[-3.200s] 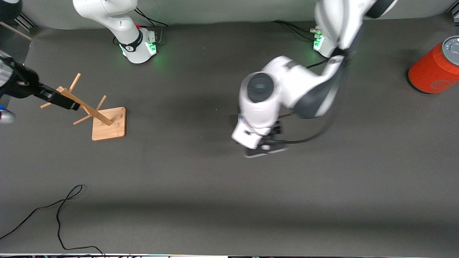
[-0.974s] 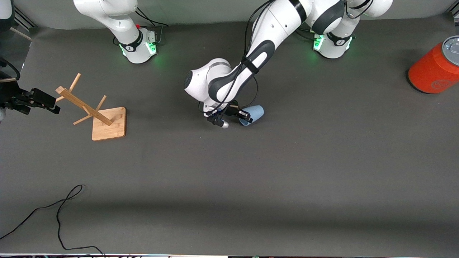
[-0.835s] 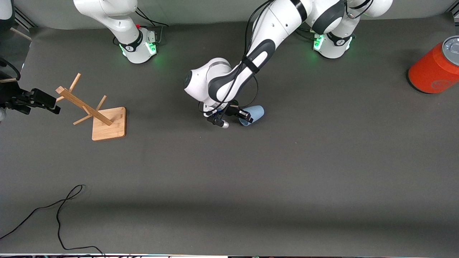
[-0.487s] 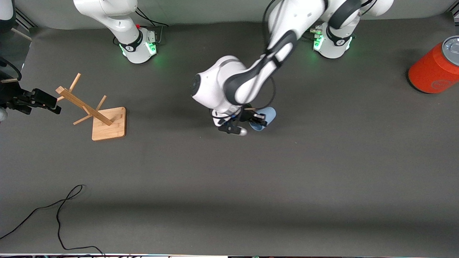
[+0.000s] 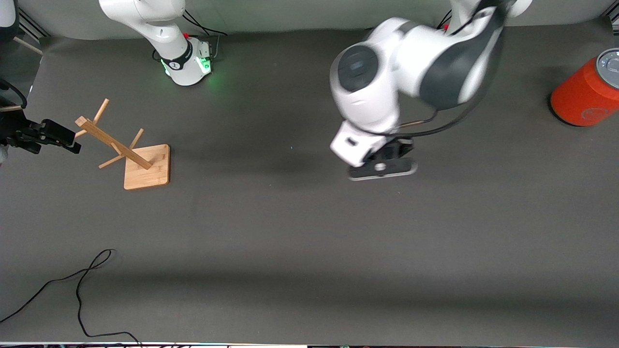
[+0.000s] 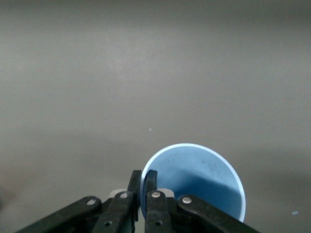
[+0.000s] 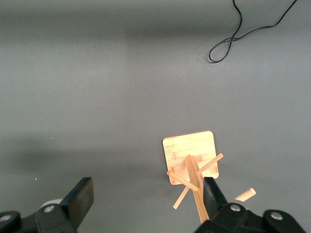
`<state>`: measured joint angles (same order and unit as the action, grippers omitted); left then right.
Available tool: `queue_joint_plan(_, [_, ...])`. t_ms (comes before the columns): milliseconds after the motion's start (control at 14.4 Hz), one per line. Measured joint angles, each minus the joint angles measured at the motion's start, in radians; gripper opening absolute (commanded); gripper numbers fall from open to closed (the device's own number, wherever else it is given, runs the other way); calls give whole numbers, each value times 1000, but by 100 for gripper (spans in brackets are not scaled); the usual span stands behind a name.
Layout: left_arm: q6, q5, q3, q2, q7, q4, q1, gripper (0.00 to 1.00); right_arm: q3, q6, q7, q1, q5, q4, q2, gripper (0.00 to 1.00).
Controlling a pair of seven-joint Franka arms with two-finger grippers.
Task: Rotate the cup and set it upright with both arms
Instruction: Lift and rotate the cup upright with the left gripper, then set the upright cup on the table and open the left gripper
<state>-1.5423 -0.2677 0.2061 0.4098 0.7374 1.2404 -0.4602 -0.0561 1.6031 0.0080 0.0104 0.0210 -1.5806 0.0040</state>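
Gripping the cup by its rim, the left gripper has its fingers pinched on the wall, one inside the mouth and one outside. The cup hangs in the air over the middle of the table; in the front view the left arm's wrist hides it. The open mouth faces the wrist camera.

Handling, as judged: thin plain plastic, light, rigid enough for a rim pinch yet liable to flex or slip if squeezed hard, since the wall looks smooth. It is not fragile. The rim is a workable hold; the tapered side near the base would suit a second grasp.

The right gripper waits with its jaws spread wide and nothing between them, over the wooden rack at the right arm's end of the table.

The surface is a dark grey mat, flat and matte. An orange cylinder stands at the left arm's end, and a black cable lies nearest the front camera.
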Motion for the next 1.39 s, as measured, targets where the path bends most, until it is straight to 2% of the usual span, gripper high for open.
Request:
queue_joint_plan(348, [-442,148,0,-206,111,429,111,0,-1,0,0,0,0,0,0,100])
queue_joint_plan(487, [-587,159,1,-233,185,555,115,0,-1,-2,0,0,0,0,0,100])
queue_joint_plan(626, [-699,161,4,-225,244,634,115,0,-1,-5,0,0,0,0,0,100])
queue_joint_plan(904, [-815,117,7,-144,349,678,111,0,-1,-7,0,0,0,0,0,100])
queue_joint_plan(1252, [-885,-215,13,-9,716,679,37,0,-1,-9,0,0,0,-1,0,100])
queue_joint_plan(1391, [-886,-291,14,9,818,678,9,0,-1,-9,0,0,0,-1,0,100])
